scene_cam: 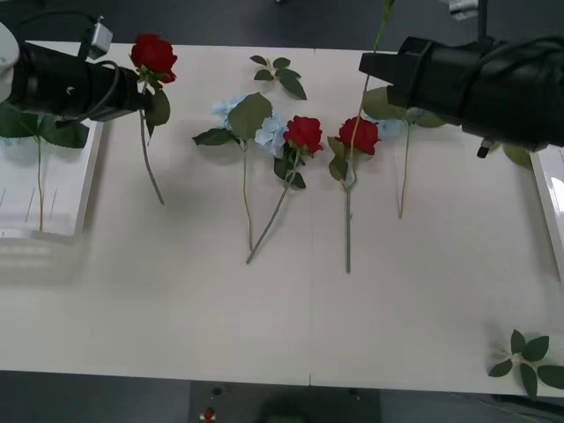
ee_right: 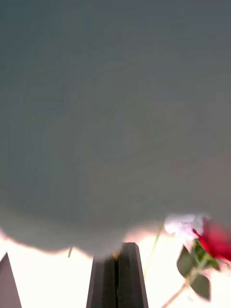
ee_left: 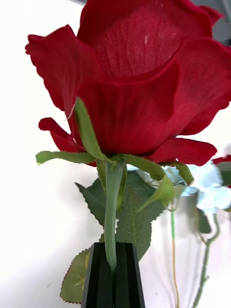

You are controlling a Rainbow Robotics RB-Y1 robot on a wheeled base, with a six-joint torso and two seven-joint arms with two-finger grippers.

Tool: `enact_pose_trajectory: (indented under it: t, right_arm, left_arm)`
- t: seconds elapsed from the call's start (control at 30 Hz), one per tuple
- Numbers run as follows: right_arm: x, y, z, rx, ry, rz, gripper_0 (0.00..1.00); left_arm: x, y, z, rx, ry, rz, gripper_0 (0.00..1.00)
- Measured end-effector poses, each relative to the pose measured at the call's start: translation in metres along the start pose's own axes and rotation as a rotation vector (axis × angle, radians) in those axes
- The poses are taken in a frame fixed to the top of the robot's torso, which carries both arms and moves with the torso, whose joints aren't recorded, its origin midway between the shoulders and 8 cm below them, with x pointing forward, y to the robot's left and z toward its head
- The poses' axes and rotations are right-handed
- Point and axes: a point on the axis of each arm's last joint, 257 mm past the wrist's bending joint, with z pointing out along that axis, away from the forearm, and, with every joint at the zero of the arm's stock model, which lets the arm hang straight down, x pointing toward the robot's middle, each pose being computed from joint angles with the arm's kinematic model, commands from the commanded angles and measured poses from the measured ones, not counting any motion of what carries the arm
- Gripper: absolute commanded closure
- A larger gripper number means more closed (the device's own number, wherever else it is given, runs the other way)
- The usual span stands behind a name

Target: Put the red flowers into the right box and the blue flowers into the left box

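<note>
Fingers (ee_right: 117, 276) pinched on blurred, half-hidden stem (ee_right: 153, 252)

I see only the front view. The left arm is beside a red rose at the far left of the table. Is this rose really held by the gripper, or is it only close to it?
Observer: It is held. In the left wrist view, the left gripper is shut on the green stem of the red rose, just below the bloom.
Operator: And the right gripper, is it open?
Observer: No. In the right wrist view, the right gripper has its two fingers pressed together. They pinch a thin green stem.
</note>
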Motion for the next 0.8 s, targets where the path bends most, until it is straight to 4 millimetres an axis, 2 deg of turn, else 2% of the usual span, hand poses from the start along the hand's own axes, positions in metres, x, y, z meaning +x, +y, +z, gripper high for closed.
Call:
enact_pose_trajectory:
  t: [0.13,0.3,0.37,0.43,0.53,0.67,0.8]
  right_arm:
    - [0.051,-0.010,0.001,0.016,0.085,0.016,1.00]
    - [0.052,-0.013,-0.001,0.030,0.107,-0.003,1.00]
    - [0.054,-0.025,-0.010,0.067,0.154,-0.026,1.00]
    - [0.055,-0.048,-0.029,0.141,0.231,-0.054,1.00]
    - [0.056,-0.092,-0.074,0.289,0.380,-0.058,1.00]
    - [0.058,-0.142,-0.140,0.486,0.581,-0.041,1.00]
    - [0.061,-0.175,-0.194,0.630,0.717,0.029,1.00]
  left_arm:
    - [-0.026,-0.012,-0.033,0.074,-0.041,0.095,1.00]
    - [-0.041,-0.022,-0.063,0.145,-0.064,0.072,1.00]
    - [-0.040,-0.025,-0.072,0.168,-0.056,0.079,1.00]
    - [-0.037,-0.029,-0.081,0.196,-0.039,0.121,1.00]
    - [-0.032,-0.038,-0.095,0.248,-0.020,0.160,1.00]
    - [-0.030,-0.073,-0.115,0.405,-0.020,0.144,1.00]
    - [-0.028,-0.106,-0.119,0.535,-0.026,0.130,1.00]
